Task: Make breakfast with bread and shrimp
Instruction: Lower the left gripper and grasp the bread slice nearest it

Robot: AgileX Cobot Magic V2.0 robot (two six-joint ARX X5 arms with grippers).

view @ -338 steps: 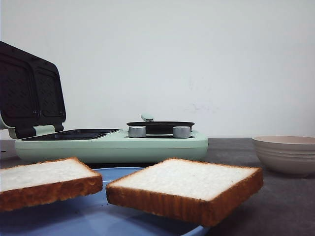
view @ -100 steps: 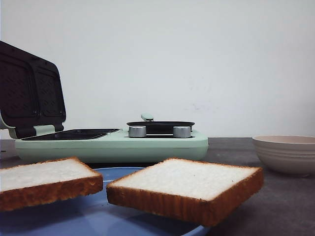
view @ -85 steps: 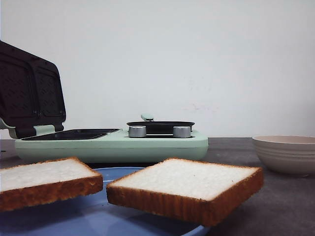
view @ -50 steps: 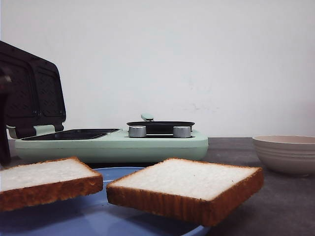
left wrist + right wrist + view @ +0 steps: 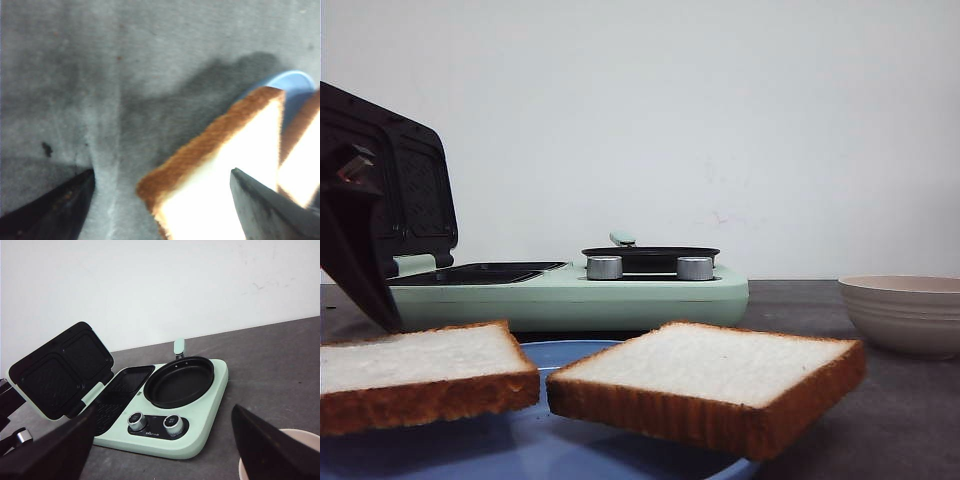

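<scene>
The two slices of bread (image 5: 705,385) lie on the blue plate (image 5: 520,440), in front of the green sandwich maker (image 5: 570,292). The left gripper (image 5: 160,210) has its fingers spread wide, one on each side of the corner of the left slice (image 5: 420,375), with a fingertip touching it. The right gripper (image 5: 160,450) is also spread, in front of the sandwich maker. The shrimp cannot be seen.

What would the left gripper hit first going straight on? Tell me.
The left bread slice: the open left gripper straddles its corner, with bare table beyond. A fingertip already touches the slice.
</scene>
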